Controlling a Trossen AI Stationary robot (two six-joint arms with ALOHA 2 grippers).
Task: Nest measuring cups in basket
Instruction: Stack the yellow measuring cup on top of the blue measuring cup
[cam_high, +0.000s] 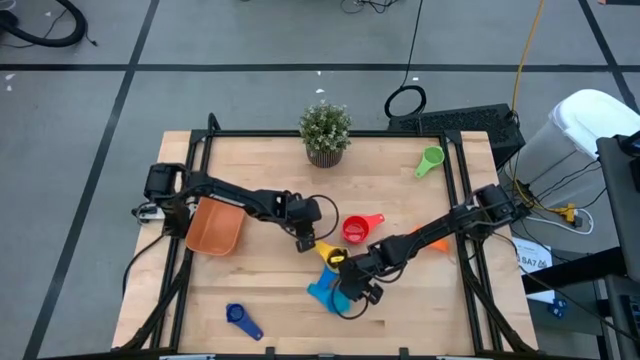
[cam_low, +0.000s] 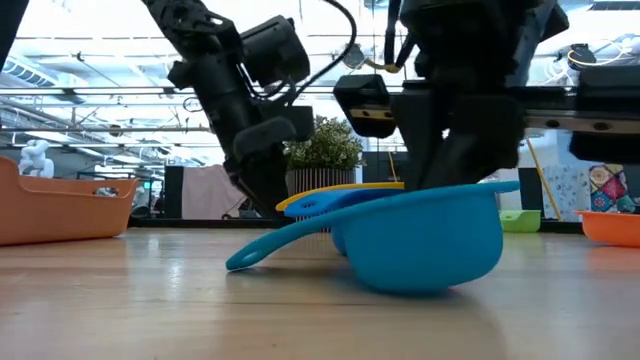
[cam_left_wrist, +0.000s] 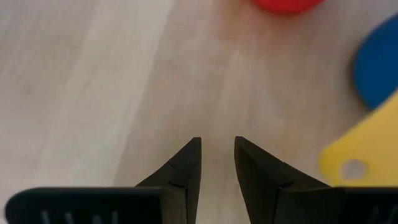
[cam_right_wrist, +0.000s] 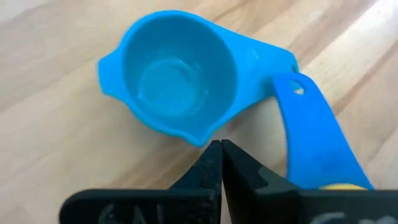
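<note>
Right claw (cam_right_wrist: 221, 152) is pressed together on nothing, its tips hanging just over the rim of the light blue cup (cam_right_wrist: 174, 74) near the tabletop's (cam_high: 270, 170) front middle. Left claw (cam_left_wrist: 217, 152) has its tips a narrow gap apart, also with nothing between them, low over bare wood beside the yellow cup (cam_high: 330, 253).

By my reckoning the job is barely begun. The basket (cam_high: 213, 228) sits at the left side under my left arm, and I can see no cup in it.

Everything still has to go in, biggest bowl at the bottom. The light blue cup looks the largest and stands upright, with a blue cup's (cam_right_wrist: 311, 137) handle lying against it and the yellow one close by. That cluster is well apart from the basket. The red cup (cam_high: 356, 229) lies just beyond it. The green cup (cam_high: 430, 160) is far off at the back right, the orange cup (cam_high: 438, 244) is half hidden under my right arm, and the dark blue cup (cam_high: 243, 320) is alone at the front left.

Only the yellow cup looks properly nested in another so far.
</note>
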